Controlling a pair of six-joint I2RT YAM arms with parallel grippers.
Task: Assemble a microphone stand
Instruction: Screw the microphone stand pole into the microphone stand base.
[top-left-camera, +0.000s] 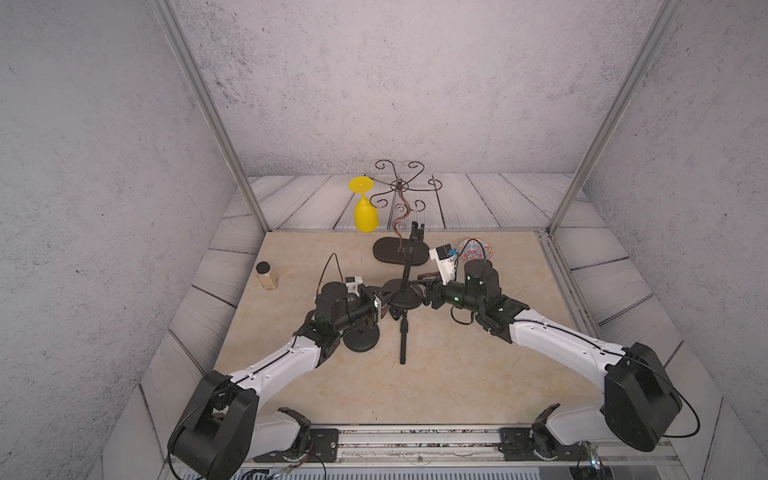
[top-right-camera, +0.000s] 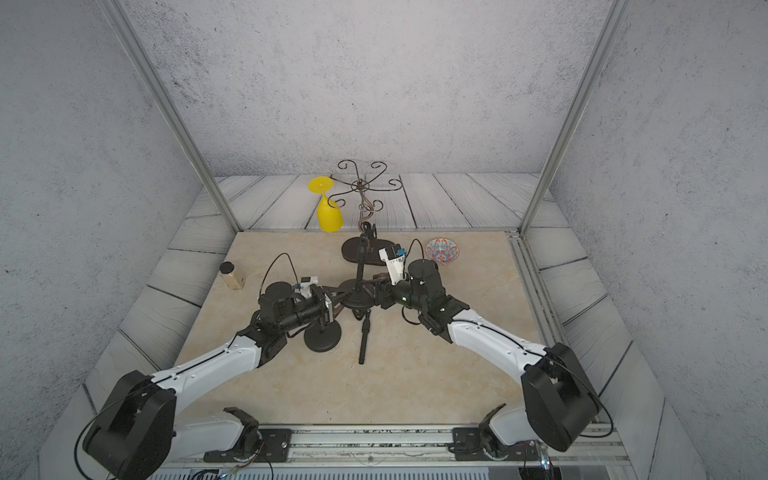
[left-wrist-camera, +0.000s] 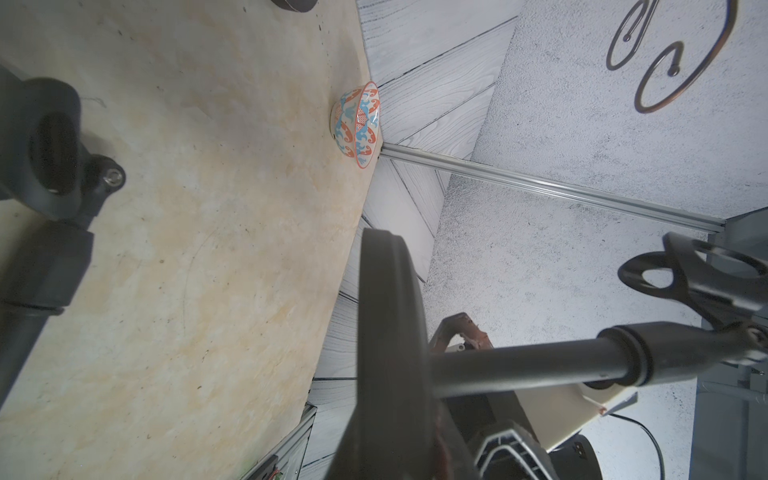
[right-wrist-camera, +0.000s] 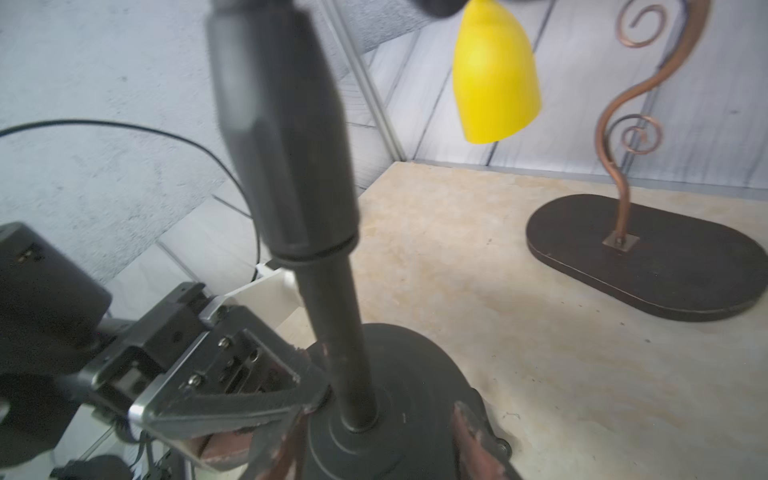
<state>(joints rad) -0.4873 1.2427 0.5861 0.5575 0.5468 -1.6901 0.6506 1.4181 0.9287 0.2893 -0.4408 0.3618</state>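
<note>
Bottom of frame: metal rail (top-left-camera: 415, 434) is running across, beige stone tabletop (top-left-camera: 457, 374) is spreading above it. Loose pole (top-left-camera: 403, 338) is lying flat. Frame centre: microphone stand (top-left-camera: 407, 266) is standing upright, left gripper (top-left-camera: 386, 300) clamping its round base (top-left-camera: 405, 305), right gripper (top-left-camera: 422, 284) gaping just beside. Plank border (top-left-camera: 498, 199) and speckled walls (top-left-camera: 374, 83) are filling the upper frame

Beige tbl (top-left-camera: 457, 374), jar (top-left-camera: 266, 275), bowl (top-right-camera: 442, 251), loose pole (top-left-camera: 403, 336), round base (top-left-camera: 361, 338), rack (top-left-camera: 386, 250)
</note>
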